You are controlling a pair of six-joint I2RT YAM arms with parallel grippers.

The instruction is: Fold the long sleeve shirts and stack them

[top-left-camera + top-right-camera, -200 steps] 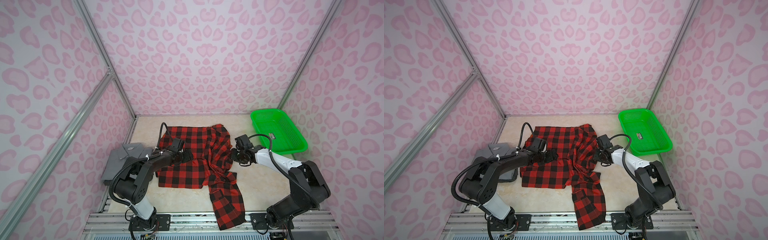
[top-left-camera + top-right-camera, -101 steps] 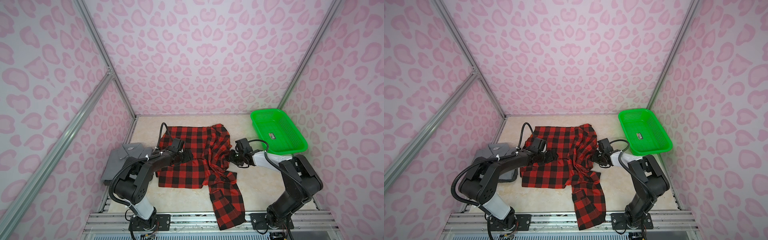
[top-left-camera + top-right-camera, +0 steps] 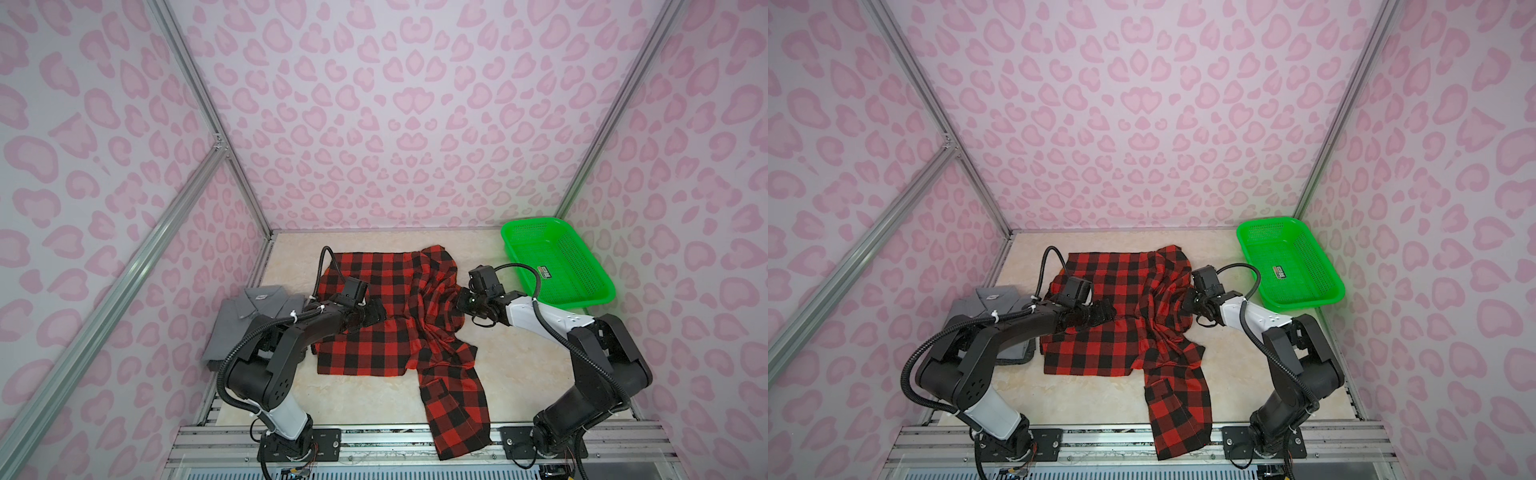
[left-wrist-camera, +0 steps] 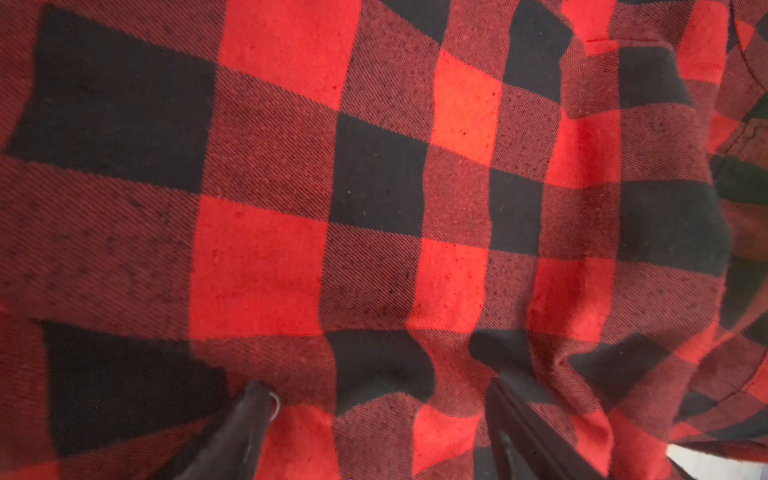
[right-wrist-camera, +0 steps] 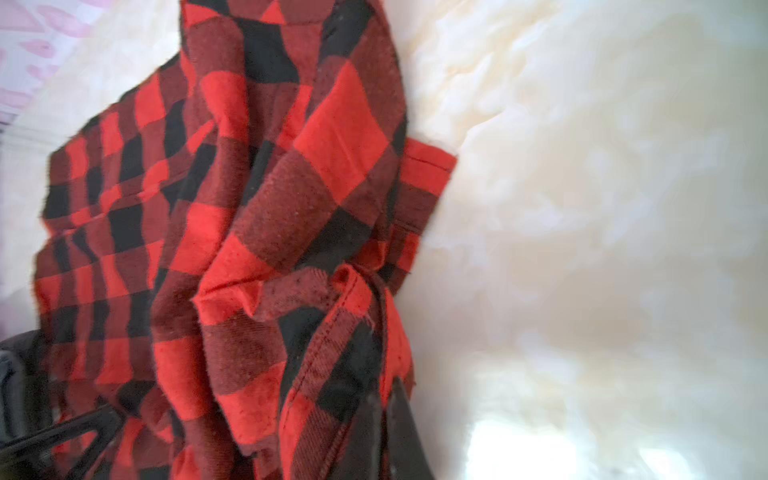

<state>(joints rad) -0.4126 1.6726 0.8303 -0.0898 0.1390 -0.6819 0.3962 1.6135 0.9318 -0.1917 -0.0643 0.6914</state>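
So, grey shirt (image 3: 249, 320) looks folded — my right gripper (image 3: 461, 305) pinches checked shirt (image 3: 374, 349), left gripper (image 4: 378, 390) spread; folding, stacking remain.

The right gripper (image 5: 384, 395) pinches a stitched hem of the red-and-black checked shirt (image 5: 332, 137), which bunches toward eleven o'clock from it, with pale table (image 5: 602, 208) toward two o'clock.

place: robot lab cell | evidence: pink patterned walls (image 3: 415, 124), aluminium frame (image 3: 199, 83)
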